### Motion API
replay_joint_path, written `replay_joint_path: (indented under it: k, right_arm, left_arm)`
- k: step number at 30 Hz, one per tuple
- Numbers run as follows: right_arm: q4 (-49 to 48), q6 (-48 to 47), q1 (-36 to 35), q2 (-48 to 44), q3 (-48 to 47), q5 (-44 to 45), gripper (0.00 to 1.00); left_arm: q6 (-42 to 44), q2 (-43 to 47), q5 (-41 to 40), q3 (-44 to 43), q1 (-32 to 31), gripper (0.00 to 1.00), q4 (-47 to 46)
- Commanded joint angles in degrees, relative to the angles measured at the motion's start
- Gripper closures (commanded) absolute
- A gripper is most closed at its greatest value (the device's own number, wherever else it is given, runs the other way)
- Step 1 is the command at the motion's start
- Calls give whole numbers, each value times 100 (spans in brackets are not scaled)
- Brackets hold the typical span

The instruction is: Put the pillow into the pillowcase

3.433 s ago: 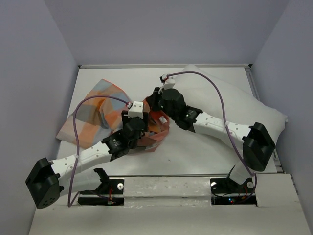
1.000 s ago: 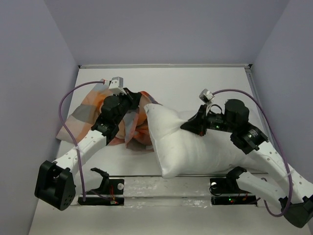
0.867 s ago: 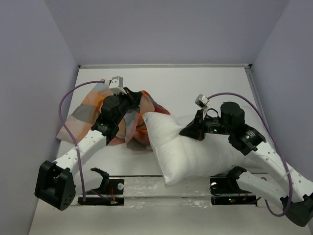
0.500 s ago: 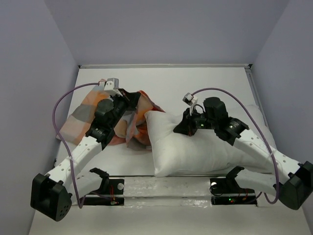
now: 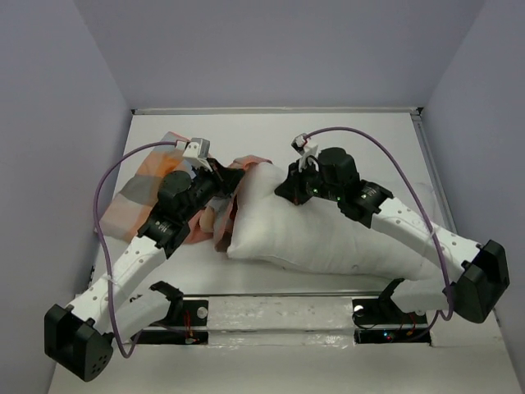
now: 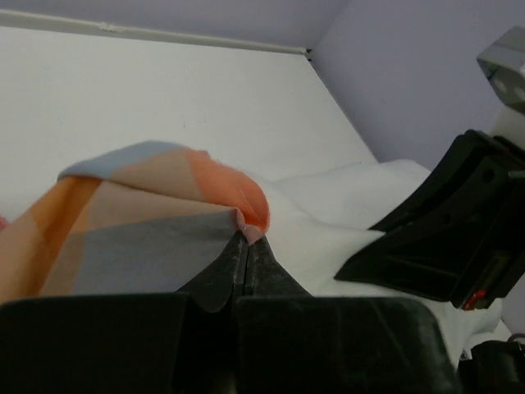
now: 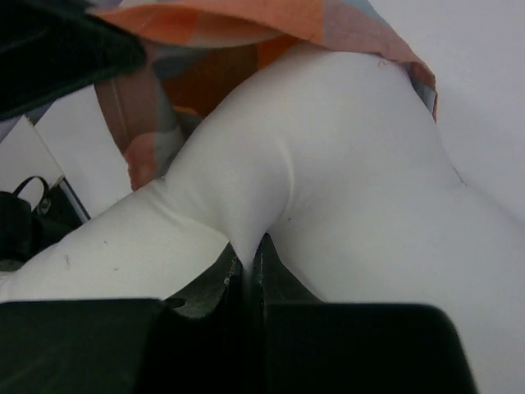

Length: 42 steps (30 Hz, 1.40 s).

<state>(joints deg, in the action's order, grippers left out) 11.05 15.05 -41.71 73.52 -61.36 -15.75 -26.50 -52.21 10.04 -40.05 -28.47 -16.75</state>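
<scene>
Twice pinches seemingly light, limp cloth: left hand (image 6: 248, 238) clamped on an edge of the thin orange-blue-grey checked pillowcase (image 6: 148, 215), right hand (image 7: 248, 250) clamped on a fold of the plump white pillow (image 7: 344, 164).

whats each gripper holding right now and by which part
Left gripper pinches the pillowcase by a fold of its edge. Right gripper pinches the pillow by a bunched fold of fabric near the end under the case.

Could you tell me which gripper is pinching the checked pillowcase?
The left gripper, shut on the edge of the pillowcase; the right gripper pinches the white pillow instead.
</scene>
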Motion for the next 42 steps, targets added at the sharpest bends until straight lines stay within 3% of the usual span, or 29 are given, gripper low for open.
replay_joint_path:
  k: [1, 3, 12, 17, 20, 23, 27, 30, 31, 36, 39, 42]
  right_arm:
    - [-1394, -142, -118, 118, -631, 1450, 100]
    - [-1570, -300, -118, 364, -701, 2231, 100]
    - [-2326, -538, -232, 1121, -517, 3525, 100]
    - [-2406, -477, -285, 1191, -447, 4202, 100]
    - [-2248, -389, -285, 1235, -569, 4510, 100]
    - [-2247, -310, -285, 1235, -648, 4782, 100]
    - [-2274, -353, -285, 1376, -859, 4967, 100]
    - [-2387, -388, -49, 1473, -939, 4609, 100]
    - [-2440, -406, 5, 1473, -887, 4137, 100]
    - [-2644, -696, 128, 1367, -632, 3429, 100]
    - [-2564, -671, 260, 1245, -474, 3236, 100]
    - [-2424, -172, 637, 1060, -377, 2597, 100]
  left_arm:
    - [277, 395, 200, -538, -89, 100, 714]
    - [338, 579, 95, -705, -106, 100, 1154]
    - [628, 870, -371, -1768, -106, 100, 2624]
    - [804, -111, 94, -2795, -254, 100, 2747]
    - [1006, -474, -606, -3026, -772, 100, 2984]
    - [1034, -589, -1565, -2667, -1108, 97, 3082]
    - [455, -3, -2505, -1343, -1108, 62, 2853]
    - [102, 665, -2955, -604, -1108, 50, 2765]
    - [-55, 824, -3086, -452, -1117, 50, 2765]
    - [-557, 1230, -3281, 365, -1117, 56, 2599]
    - [-803, 1300, -3499, 1006, -1100, 54, 1732]
    - [-865, 969, -3378, 1288, -1021, 62, 984]
